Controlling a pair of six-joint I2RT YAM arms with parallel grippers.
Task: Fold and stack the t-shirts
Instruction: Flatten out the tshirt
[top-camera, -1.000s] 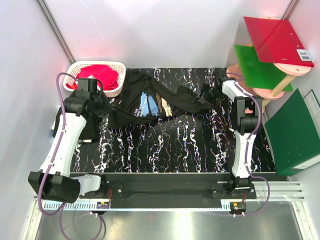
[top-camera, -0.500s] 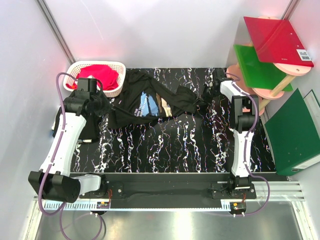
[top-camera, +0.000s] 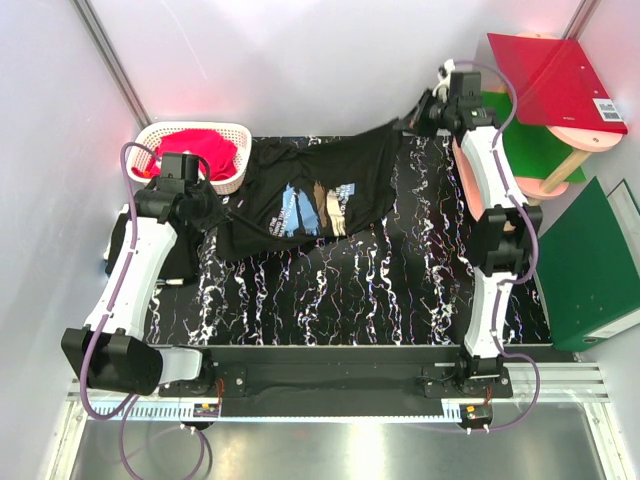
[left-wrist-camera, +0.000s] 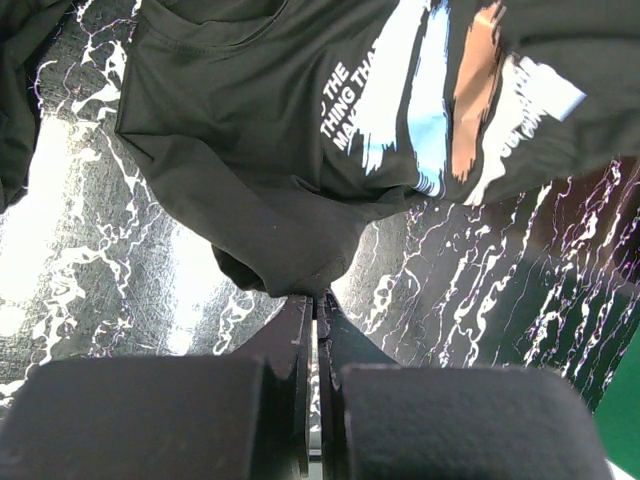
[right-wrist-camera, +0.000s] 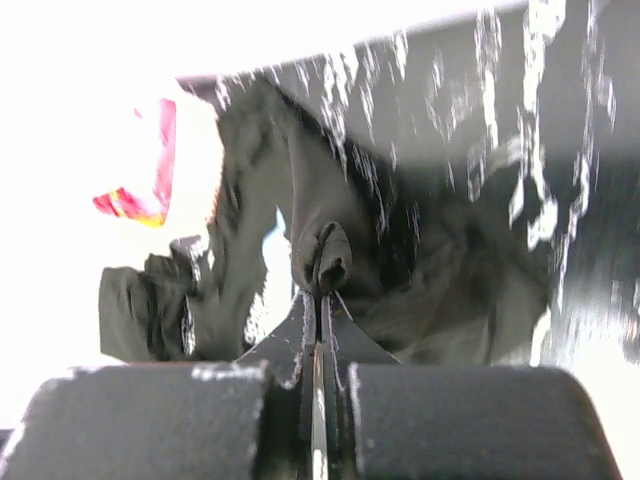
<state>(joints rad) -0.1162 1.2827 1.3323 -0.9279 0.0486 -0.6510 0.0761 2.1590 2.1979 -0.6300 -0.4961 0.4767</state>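
T-shirt (top-camera: 310, 195), black, chest print (top-camera: 315, 205) of blue, orange and pale-blue strokes facing up, is stretched across the far half of the worktop (top-camera: 380, 290), from near the far left corner towards the far right corner. It is gripped at both ends. The left gripper (left-wrist-camera: 315, 300) is clamped on a bunched fold of black fabric at the shirt's left edge, fingers pressed together with cloth pinched between the tips. The right gripper (right-wrist-camera: 320, 288) is likewise clenched on a small knot of fabric at the opposite end, though the right wrist view is blurred. The hold is judged to be for spreading: with two opposite points pulled apart, the cloth is tensioned so it can be laid flat before folding. The right side of the shirt is raised off the surface, the left part sags onto it, and wrinkles are seen around the print. The left arm is bent, wrist low, just beside the white basket (top-camera: 230, 135) holding a pink cloth (top-camera: 200, 150) at the far left corner. The right arm is extended nearly straight and reaches high over the far right corner. Folding is judged not yet begun. Whether sleeves or hem are grasped cannot be told.
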